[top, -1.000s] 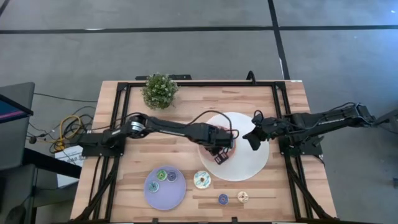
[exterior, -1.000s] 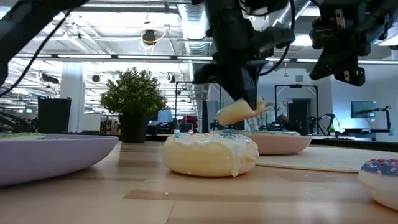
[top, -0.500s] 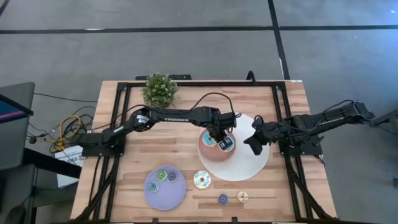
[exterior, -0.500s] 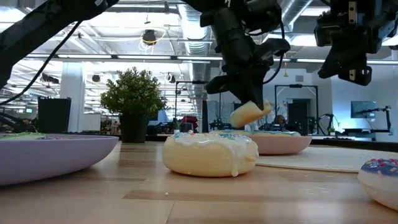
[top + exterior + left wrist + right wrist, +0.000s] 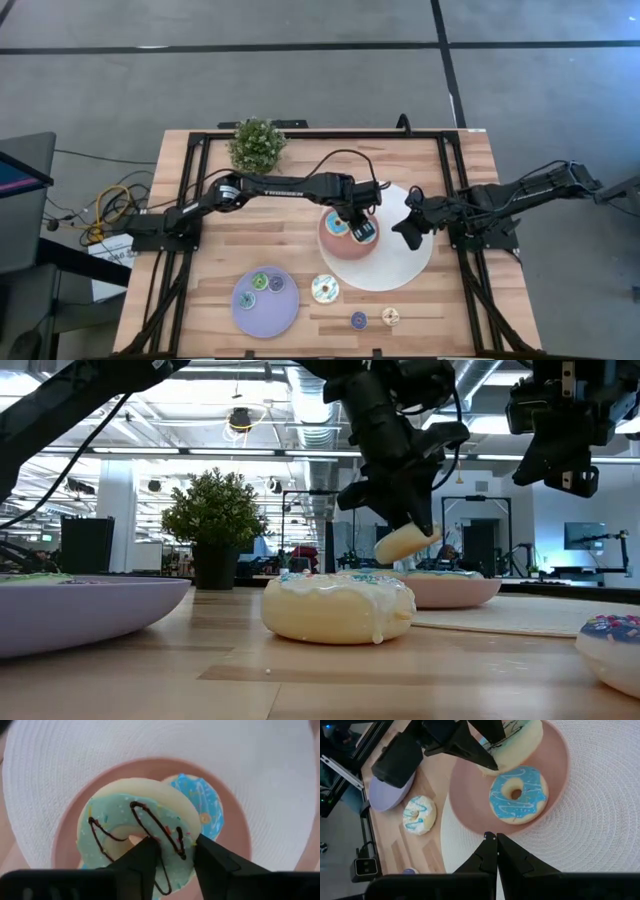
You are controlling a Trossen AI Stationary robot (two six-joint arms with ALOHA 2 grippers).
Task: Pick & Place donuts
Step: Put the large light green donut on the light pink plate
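Since a second ago, the left gripper (image 5: pixel 172 852) has carried a teal donut (image 5: pixel 137 832) over the pink plate (image 5: pixel 335 243), fingers pinching its rim. It hangs above a blue donut (image 5: pixel 517 795). The right gripper (image 5: pixel 496 851) waits nearby, fingers together.

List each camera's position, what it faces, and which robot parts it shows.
High: overhead, straight down; both arms, pink plate.
Low: table height, level; white-iced donut up front, arms above.
Left wrist: past left claw onto teal-iced donut.
Right wrist: past shut right claw.
Both wrists share the blue-iced donut.
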